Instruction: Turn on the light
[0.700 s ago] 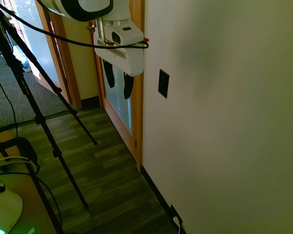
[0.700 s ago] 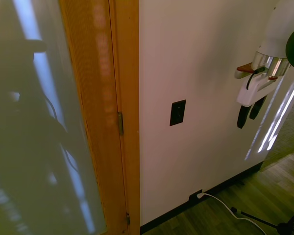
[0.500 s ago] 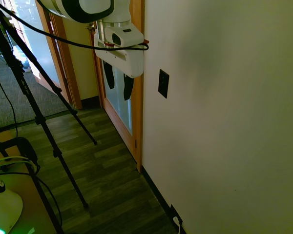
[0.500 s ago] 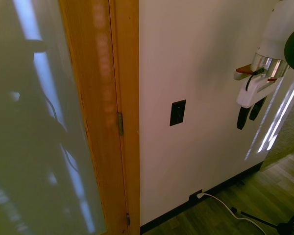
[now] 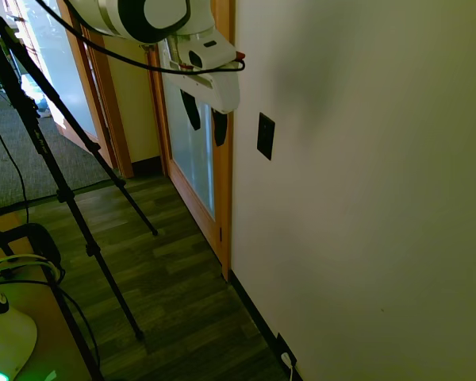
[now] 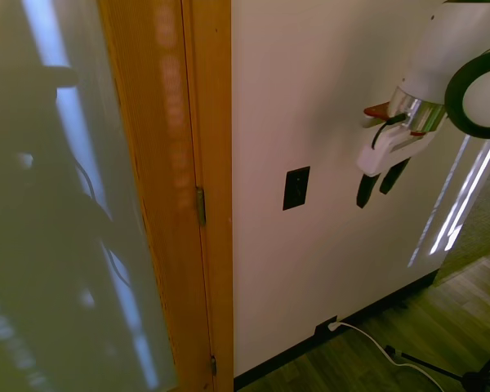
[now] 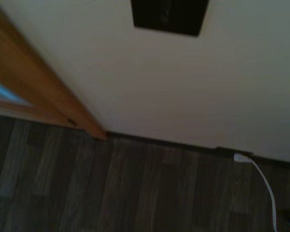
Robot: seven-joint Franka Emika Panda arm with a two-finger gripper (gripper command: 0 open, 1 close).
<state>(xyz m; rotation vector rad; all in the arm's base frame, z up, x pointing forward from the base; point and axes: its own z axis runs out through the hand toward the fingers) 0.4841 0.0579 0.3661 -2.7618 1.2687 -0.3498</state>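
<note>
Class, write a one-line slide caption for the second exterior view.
Robot hand, fingers apart, hangs near the black wall switch beside a wooden door frame.

Black switch (image 7: 169,17) (blurred) on wall (image 7: 183,87)

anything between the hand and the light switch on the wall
Nothing visible stands in the way. The hand hangs in open air beside the black switch, at about its height, with only bare white wall between them in the second exterior view. The wooden door frame lies on the switch's far side.
</note>
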